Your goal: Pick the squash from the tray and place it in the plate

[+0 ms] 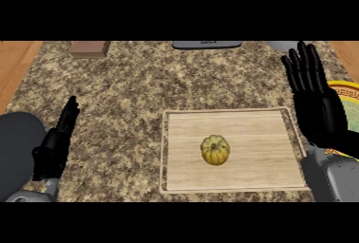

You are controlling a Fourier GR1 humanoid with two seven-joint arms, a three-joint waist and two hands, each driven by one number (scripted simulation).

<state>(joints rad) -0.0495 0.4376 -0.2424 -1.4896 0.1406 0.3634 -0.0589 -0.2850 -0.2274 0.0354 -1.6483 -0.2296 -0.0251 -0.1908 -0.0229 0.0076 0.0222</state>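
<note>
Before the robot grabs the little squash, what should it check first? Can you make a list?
1. Squash lies on the wooden tray, nothing on top of it: ok.
2. Right hand open, holding nothing: ok.
3. Right hand over the squash: not ok, it is beside the tray's right edge.
4. Left hand out of the way, at the view's left: ok.
5. Plate free to take the squash: cannot tell, the right hand hides most of it.
</note>
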